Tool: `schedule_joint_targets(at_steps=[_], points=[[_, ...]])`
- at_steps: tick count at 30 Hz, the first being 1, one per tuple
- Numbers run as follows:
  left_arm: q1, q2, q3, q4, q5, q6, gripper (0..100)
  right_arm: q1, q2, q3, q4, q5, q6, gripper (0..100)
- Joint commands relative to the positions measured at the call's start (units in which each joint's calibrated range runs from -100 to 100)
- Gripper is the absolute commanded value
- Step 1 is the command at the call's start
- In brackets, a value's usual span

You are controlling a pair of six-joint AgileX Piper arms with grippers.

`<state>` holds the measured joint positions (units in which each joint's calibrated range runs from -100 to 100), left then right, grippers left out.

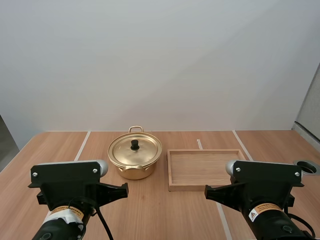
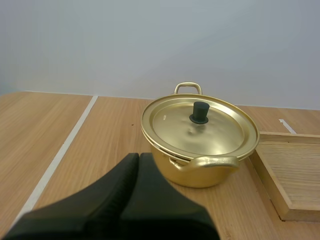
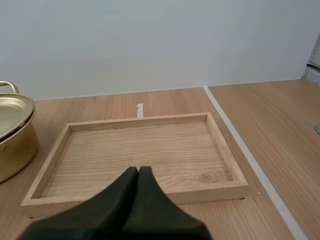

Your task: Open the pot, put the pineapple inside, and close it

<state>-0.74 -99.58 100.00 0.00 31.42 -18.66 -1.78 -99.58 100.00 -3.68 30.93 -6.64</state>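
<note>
Left gripper [image 2: 139, 156] pressed shut, empty; pot [image 2: 200, 172] sits ahead, slightly to our right, lid [image 2: 220, 135] on. Right gripper [image 3: 138, 170], shut too, faces wooden tray [image 3: 200, 192]. We judge the knob [image 2: 199, 113] nearer our left.

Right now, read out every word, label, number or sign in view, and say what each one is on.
Nothing can be quoted as it reads.
Left arm label: orange band, print too small to read.
Right arm label: orange band, print too small to read.
Warning triangle: a sign on the right arm label, no legible words.
Pot: no text.
Tray: no text.
</note>
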Motion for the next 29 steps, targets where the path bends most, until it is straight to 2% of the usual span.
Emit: schedule_joint_targets(at_steps=[1, 29], points=[[0.00, -0.42, 0.00, 0.00, -0.09, -0.36, 0, 0.14, -0.42, 0.00, -0.54, 0.22, -0.41, 0], [0.00, -0.42, 0.00, 0.00, -0.09, -0.36, 0, 0.14, -0.42, 0.00, 0.46, 0.19, -0.41, 0]])
